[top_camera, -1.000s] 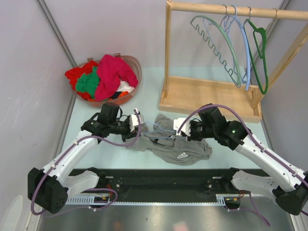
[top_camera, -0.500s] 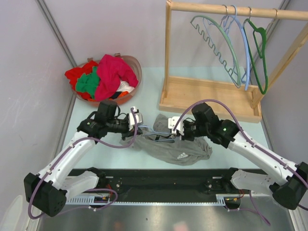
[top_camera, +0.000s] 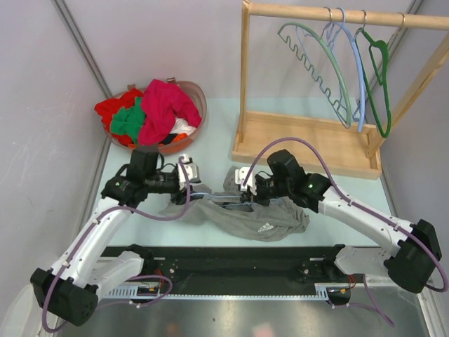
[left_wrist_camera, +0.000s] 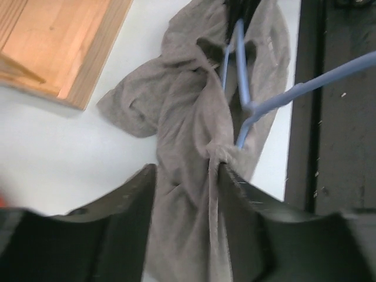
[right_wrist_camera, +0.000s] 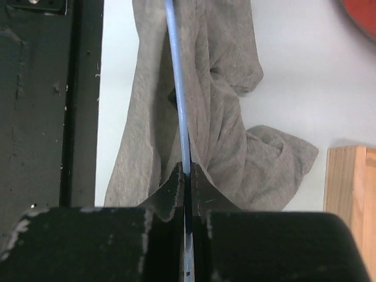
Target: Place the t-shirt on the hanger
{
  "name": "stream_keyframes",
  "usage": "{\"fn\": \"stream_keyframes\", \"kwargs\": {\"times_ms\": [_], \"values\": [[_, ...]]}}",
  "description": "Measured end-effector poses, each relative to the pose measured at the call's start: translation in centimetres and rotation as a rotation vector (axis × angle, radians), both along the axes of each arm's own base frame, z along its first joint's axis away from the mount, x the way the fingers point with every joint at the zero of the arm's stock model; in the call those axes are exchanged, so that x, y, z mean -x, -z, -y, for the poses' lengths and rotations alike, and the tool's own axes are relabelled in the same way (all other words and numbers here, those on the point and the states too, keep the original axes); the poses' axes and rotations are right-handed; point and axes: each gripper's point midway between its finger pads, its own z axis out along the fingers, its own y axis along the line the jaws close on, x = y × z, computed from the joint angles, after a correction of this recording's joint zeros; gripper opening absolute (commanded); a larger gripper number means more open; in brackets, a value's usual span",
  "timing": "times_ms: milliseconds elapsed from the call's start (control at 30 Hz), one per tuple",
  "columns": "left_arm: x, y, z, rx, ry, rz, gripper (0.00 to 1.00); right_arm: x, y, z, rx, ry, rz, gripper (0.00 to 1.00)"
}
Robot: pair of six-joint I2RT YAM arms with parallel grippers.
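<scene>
Cloth is going slack in the overhead view. The left claw [top_camera: 189,170], pinched tight a second ago, is now parting its jaws at about 9 o'clock from the grey t-shirt [top_camera: 261,219]. The t-shirt is lying crumpled at the near middle of the desk [top_camera: 217,130]. The right claw [top_camera: 245,185] is sliding toward 9 o'clock, carrying the pale blue hanger [top_camera: 223,200] further into the fabric. The basket [top_camera: 199,98] is sitting at 10 o'clock and the wooden rack [top_camera: 309,137] at 1 o'clock, both untouched.

From the left wrist, the jaws are standing apart with a bunched ridge of shirt running loosely between them. The hanger's bar is poking out of the cloth toward 1 o'clock.

From the right wrist, the jaws are clamping the hanger's thin bar, which is pointing to 12 o'clock across the shirt.

The left arm seems to be letting go to take a fresh hold. The shirt is not yet sitting on the hanger's shoulders.
</scene>
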Motion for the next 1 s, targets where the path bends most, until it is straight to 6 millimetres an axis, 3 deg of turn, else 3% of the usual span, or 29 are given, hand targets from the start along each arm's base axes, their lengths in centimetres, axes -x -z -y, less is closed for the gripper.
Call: {"fn": "stream_keyframes", "kwargs": {"times_ms": [133, 200, 367, 567, 700, 800, 833, 900, 933, 1000], "values": [[-1.2, 0.7, -2.6, -0.013, -0.068, -0.032, 0.66, -0.1, -0.5, -0.4, -0.027, 0.001, 0.003, 0.00], [-0.8, 1.3, -3.2, -0.030, -0.054, -0.052, 0.69, -0.4, -0.8, -0.6, -0.042, 0.018, 0.006, 0.00], [1.3, 2.1, -3.3, -0.048, 0.034, -0.074, 0.70, -1.0, -1.7, -0.7, -0.074, 0.039, 0.025, 0.00], [0.9, 1.9, -2.9, -0.022, 0.036, -0.025, 0.62, -0.6, -2.2, -1.1, -0.093, 0.026, 0.033, 0.00], [0.7, 1.8, -1.6, -0.001, 0.070, 0.009, 0.42, -0.1, -2.5, -1.4, -0.101, 0.009, 0.039, 0.00], [0.7, 1.7, -0.5, 0.017, 0.094, 0.031, 0.11, 0.0, -2.5, -1.3, -0.099, 0.008, 0.037, 0.00], [0.6, 1.8, -0.3, 0.022, 0.097, 0.039, 0.06, 0.1, -2.4, -1.2, -0.096, 0.008, 0.035, 0.03], [0.6, 1.9, -0.2, 0.024, 0.097, 0.049, 0.00, 0.3, -2.3, -1.1, -0.092, 0.009, 0.028, 0.24], [0.6, 1.8, -0.2, 0.024, 0.096, 0.059, 0.00, 0.3, -2.3, -1.0, -0.092, 0.013, 0.022, 0.50], [0.5, 1.9, -0.3, 0.017, 0.094, 0.074, 0.00, 0.5, -2.5, -0.8, -0.096, 0.027, 0.004, 0.79]]}}
